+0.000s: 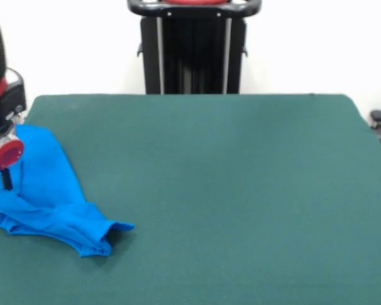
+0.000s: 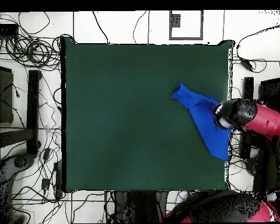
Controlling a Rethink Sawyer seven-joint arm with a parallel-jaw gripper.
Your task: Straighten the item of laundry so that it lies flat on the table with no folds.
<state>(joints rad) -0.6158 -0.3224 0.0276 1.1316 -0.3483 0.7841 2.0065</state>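
Nearest the front cam, the item of laundry [image 1: 47, 194] is lying bunched at the table's [image 1: 228, 190] left edge, narrowing to a folded tip that's pointing toward the table middle. Mostly plain blue is showing, only part of a white print visible at the left frame edge, so it's prob. face-down or doubled over itself; can't tell which. Ridges and creases are running along its length.

Its long axis is running diagonally: from the narrow tip nearer the front cam, back and outward to the wider part at the table edge, where the arm is sitting over it. In the overhead view the item of laundry [image 2: 203, 119] is reading as a slim blue wedge, one end pointing into the table [image 2: 136, 116], the other reaching along the edge by the arm.

The gripper [image 1: 5, 171] is hanging right at the wide end of the cloth, at or just above it. Whether it's pinching fabric or released — can't tell; it's mostly cut off at the frame edge in front view and hidden under the arm's red-black wrist from above.

Judgement: the move is turning on this — nearly all free table is lying on the tip side, away from the arm. Spreading prob. means dragging or opening the cloth inward along that diagonal, not further off the edge. Task is looking early; folds not yet opened.
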